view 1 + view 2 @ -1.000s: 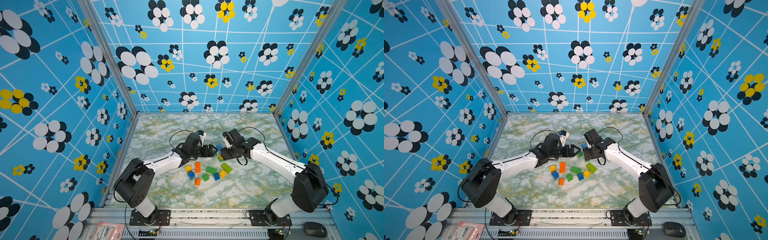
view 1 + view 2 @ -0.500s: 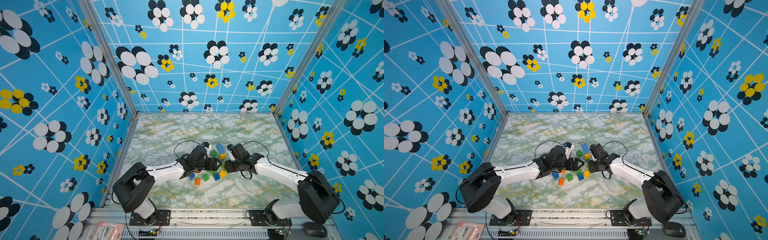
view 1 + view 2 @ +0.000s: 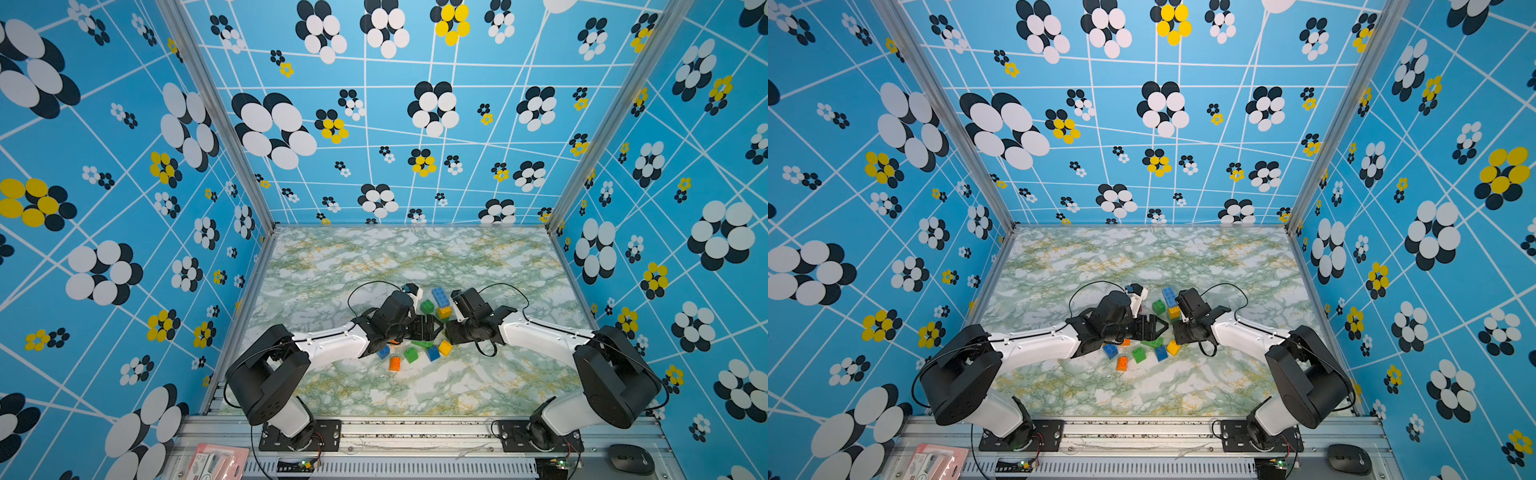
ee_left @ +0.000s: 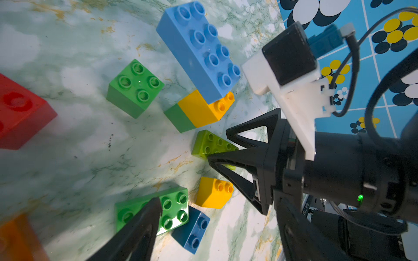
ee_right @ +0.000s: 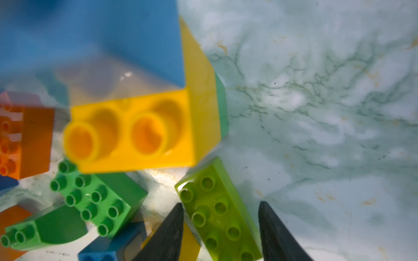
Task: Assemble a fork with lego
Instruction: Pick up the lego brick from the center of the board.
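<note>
The lego lies in a loose pile at mid-table. A long blue brick is joined to a yellow and a green brick; a green square stands beside them. My right gripper is low over the table and open, with one finger on each side of a lime oblong brick that lies flat; the jaws stand close to it. My left gripper is open over a green oblong and a small blue brick. In both top views the grippers face each other.
A red brick and an orange one lie close to the left fingers. A yellow square, an orange brick and a small blue brick lie nearer the front. Patterned walls enclose the marble table.
Both arms have drawn back and come lower, the right one down to the pile. The right jaws have narrowed around the lime brick. The left jaws stay wide.
</note>
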Robot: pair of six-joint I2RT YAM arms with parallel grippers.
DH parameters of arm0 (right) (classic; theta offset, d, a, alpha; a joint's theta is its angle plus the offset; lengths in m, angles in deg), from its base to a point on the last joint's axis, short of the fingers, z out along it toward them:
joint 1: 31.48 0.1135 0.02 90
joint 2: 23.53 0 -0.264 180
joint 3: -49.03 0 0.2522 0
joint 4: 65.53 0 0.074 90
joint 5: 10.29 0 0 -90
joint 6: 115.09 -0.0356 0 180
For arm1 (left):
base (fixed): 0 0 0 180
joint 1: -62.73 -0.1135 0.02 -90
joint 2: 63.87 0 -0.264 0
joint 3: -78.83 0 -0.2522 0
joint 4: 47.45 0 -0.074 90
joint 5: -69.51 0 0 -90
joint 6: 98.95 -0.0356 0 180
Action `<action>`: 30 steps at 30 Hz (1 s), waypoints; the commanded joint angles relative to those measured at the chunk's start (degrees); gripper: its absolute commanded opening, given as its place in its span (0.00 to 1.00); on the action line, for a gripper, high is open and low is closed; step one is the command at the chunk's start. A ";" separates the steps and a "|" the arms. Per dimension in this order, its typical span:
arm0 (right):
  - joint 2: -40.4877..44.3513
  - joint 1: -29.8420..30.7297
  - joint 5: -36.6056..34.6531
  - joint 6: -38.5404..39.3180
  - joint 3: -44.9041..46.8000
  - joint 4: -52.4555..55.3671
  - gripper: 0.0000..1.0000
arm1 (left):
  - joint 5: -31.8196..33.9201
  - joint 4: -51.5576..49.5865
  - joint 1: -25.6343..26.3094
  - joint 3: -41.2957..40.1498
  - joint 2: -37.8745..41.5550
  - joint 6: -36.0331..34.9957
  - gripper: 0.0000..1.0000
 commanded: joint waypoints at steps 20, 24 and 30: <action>4.22 -1.69 -3.40 -4.70 0.53 2.97 0.55 | -0.85 4.51 -0.51 0.98 -2.11 1.86 0.83; 2.79 -2.32 -4.96 -4.19 -0.89 3.68 0.54 | -1.41 4.58 -1.74 1.83 -2.21 1.77 0.83; 0.15 -3.10 -5.07 -4.15 -2.39 4.07 0.52 | -1.63 3.73 -2.11 2.30 -2.29 1.20 0.83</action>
